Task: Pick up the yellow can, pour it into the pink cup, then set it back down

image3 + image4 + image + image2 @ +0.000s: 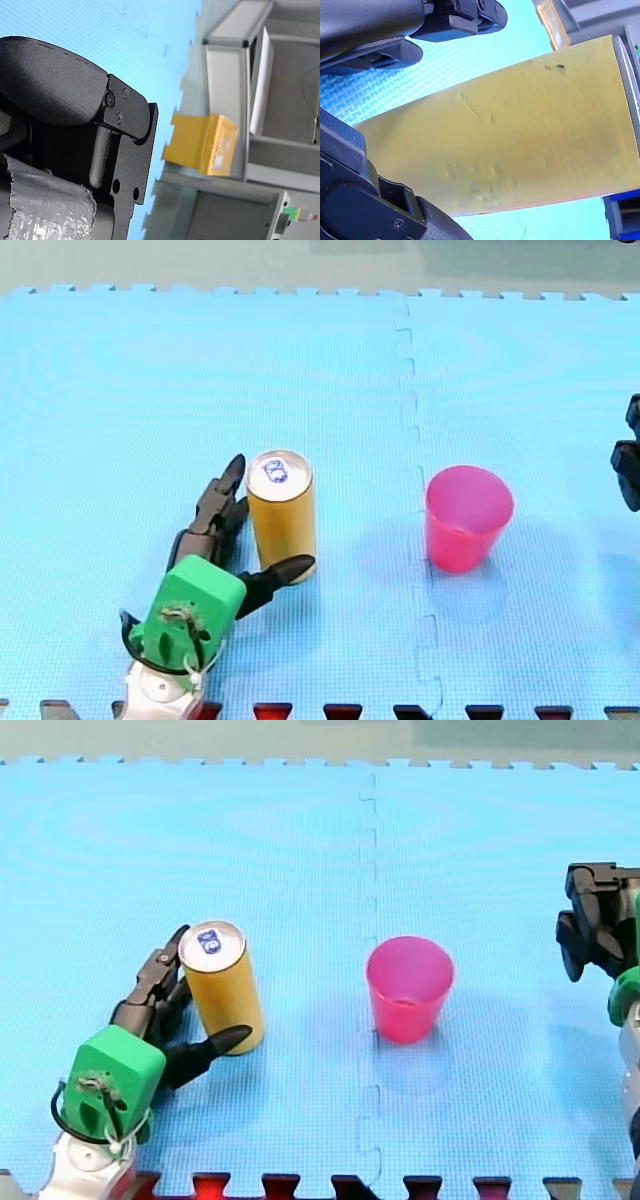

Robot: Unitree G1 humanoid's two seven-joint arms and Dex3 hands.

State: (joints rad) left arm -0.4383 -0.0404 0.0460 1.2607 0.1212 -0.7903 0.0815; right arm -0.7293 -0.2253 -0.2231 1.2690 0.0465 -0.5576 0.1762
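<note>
The yellow can (281,510) stands upright on the blue foam mat, left of centre, its pull-tab top facing up. My left hand (213,985) brackets it: the fingers (222,502) run along its left side and the thumb (283,573) lies across the front of its base. In the second wrist view the can (520,140) lies between the fingers, with a strip of mat showing between the can and one finger (375,52). The pink cup (468,518) stands upright to the can's right, apart from it. My right hand (592,925) hovers at the mat's right edge, holding nothing.
A jigsaw seam (412,390) in the mat runs front to back between can and cup. The mat's toothed far edge (300,290) meets grey floor. In the first wrist view a yellow box (205,145) and a metal frame (225,65) stand beyond the mat.
</note>
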